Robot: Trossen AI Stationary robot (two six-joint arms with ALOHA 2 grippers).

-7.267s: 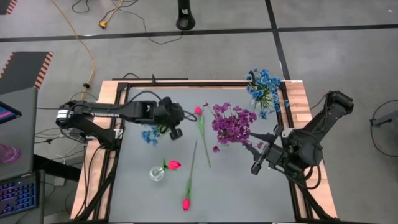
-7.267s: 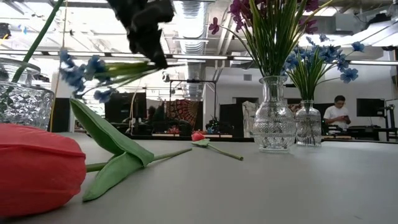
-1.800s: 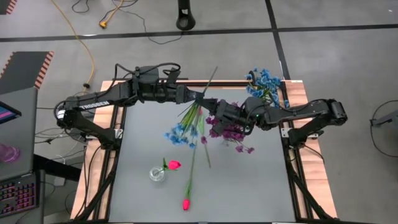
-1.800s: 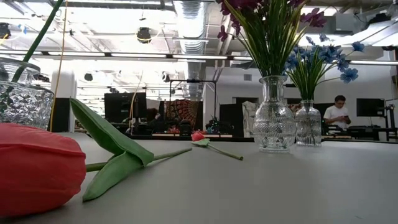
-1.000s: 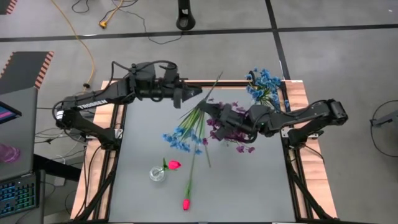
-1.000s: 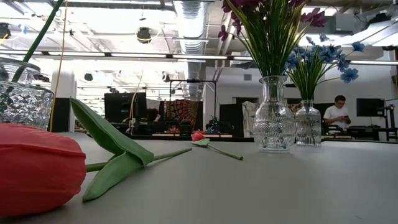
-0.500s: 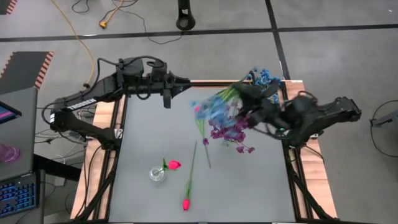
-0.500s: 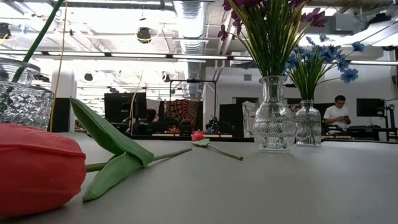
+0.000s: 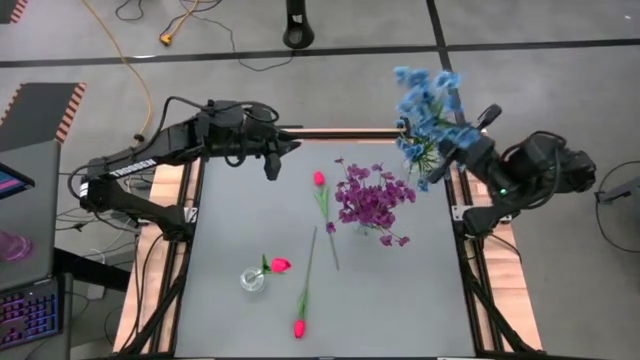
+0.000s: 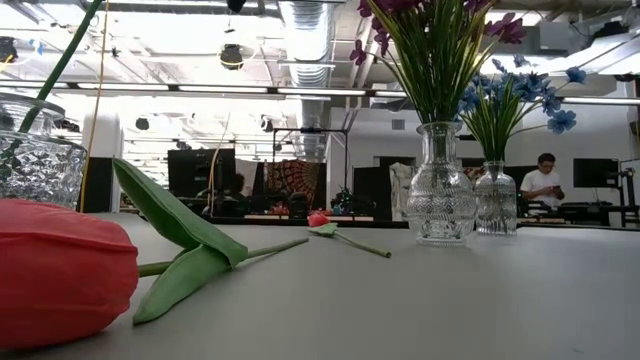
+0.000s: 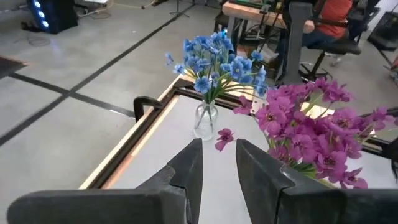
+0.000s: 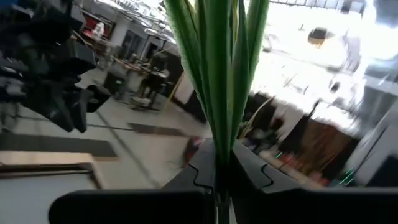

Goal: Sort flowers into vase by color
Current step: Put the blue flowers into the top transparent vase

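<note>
My right gripper (image 9: 463, 137) is raised over the table's far right corner, shut on a bunch of blue flowers (image 9: 427, 98) whose green stems (image 12: 219, 74) rise between its fingers. Below it, more blue flowers stand in a glass vase (image 11: 205, 120). Purple flowers (image 9: 371, 197) fill a second vase (image 10: 440, 205). One pink tulip (image 9: 278, 265) stands in a small vase (image 9: 251, 280). Two tulips (image 9: 319, 179) (image 9: 298, 327) lie flat on the table. My left gripper (image 9: 274, 165) hangs open near the far left, holding nothing. My right gripper pinches the blue bunch's green stems (image 12: 219, 163) between its two fingers, several stems together. The fingers lie across the stems. The bunch is lifted clear of the table, its blossoms (image 9: 420, 85) reaching out past the table's far edge.
The table's wooden frame (image 9: 480, 160) runs along the sides. A wide bare stretch of grey top (image 9: 400, 300) lies at the near right. Cables (image 9: 150, 60) trail on the floor behind. A person (image 10: 544, 180) sits far back in the room.
My right gripper has swung the blue bunch from over the table's middle up and toward the far right corner, rolling so the blossoms went from the near left side to the far side. My left gripper has drawn back toward the table's left edge.
</note>
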